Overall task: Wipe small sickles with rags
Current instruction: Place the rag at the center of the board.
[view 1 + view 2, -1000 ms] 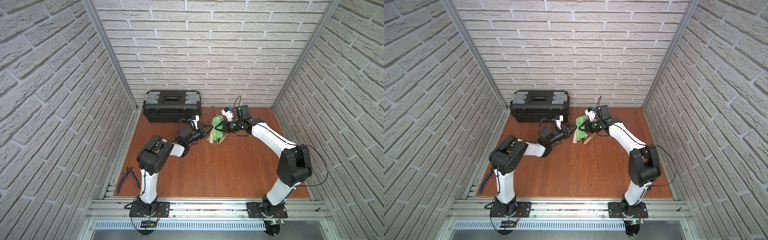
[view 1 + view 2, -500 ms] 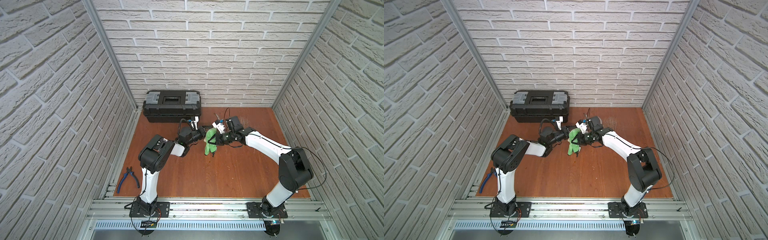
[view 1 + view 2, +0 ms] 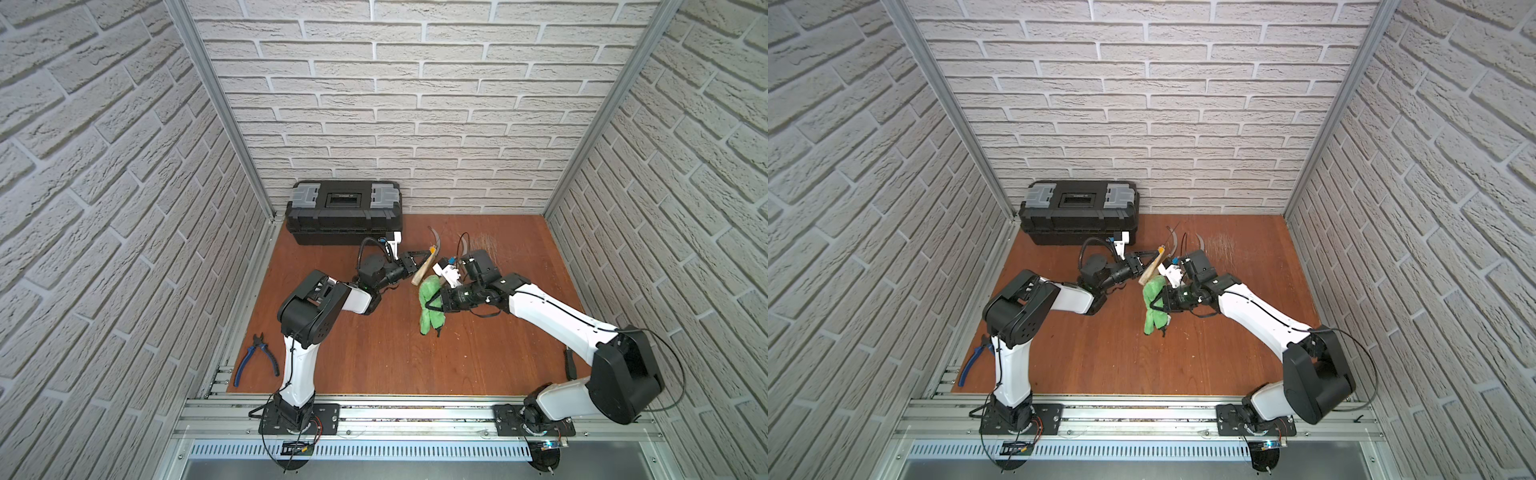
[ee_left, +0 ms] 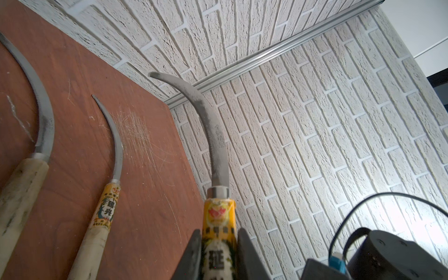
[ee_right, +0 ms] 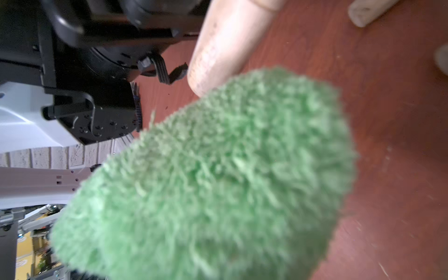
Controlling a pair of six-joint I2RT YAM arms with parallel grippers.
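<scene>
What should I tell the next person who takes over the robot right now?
Left claw: shut on one sickle, held up by its handle.
Right claw: shut on the green rag, which hangs near that handle's end, off the blade.
A second sickle and a third sickle lie on the table.
Done: cannot tell which are wiped.
Left: probably wipe the held blade, then check the others.

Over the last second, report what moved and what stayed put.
The right gripper, shut on the green cloth, drew it from the blade end of the held sickle down along its handle toward the front; the cloth now hangs by the handle's butt. Nothing was taken hold of or let go. The left gripper kept its hold on that sickle; the two other sickles, toolbox and pliers stayed put.
</scene>
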